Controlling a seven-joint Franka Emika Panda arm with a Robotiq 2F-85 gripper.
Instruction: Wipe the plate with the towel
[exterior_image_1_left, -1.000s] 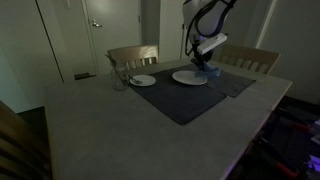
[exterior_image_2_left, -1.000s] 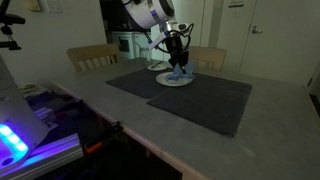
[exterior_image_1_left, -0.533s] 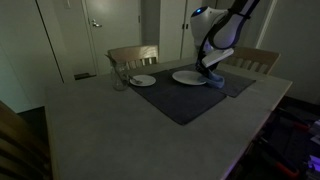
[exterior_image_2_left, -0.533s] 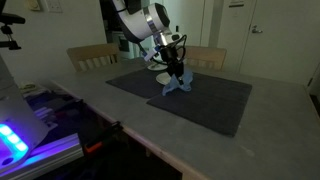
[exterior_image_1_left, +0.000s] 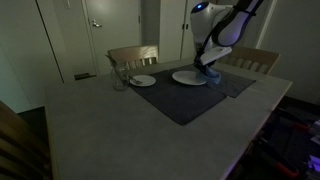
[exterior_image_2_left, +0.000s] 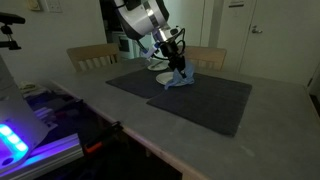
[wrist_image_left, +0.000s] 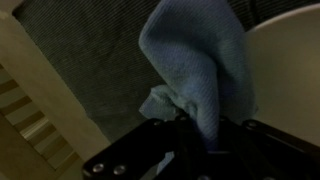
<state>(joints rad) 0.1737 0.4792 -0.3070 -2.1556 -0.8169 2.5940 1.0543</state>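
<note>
My gripper (exterior_image_1_left: 207, 66) (exterior_image_2_left: 178, 66) is shut on a blue towel (wrist_image_left: 195, 60). The towel (exterior_image_2_left: 178, 79) hangs from the jaws and touches down at the edge of the large white plate (exterior_image_1_left: 186, 77) (exterior_image_2_left: 163, 77), partly on the dark placemat (exterior_image_2_left: 200, 100). In the wrist view the towel fills the middle, the plate (wrist_image_left: 285, 70) shows at the right, and the jaws (wrist_image_left: 196, 138) are dark at the bottom.
A smaller white plate (exterior_image_1_left: 143, 80) and a glass (exterior_image_1_left: 120, 78) stand at the far left of the mat (exterior_image_1_left: 180, 100). Wooden chairs (exterior_image_1_left: 133, 56) (exterior_image_1_left: 250, 58) stand behind the table. A wooden edge (wrist_image_left: 40, 90) shows in the wrist view.
The arm moved only a little, keeping the towel at the plate's edge. The towel stays in the jaws.
</note>
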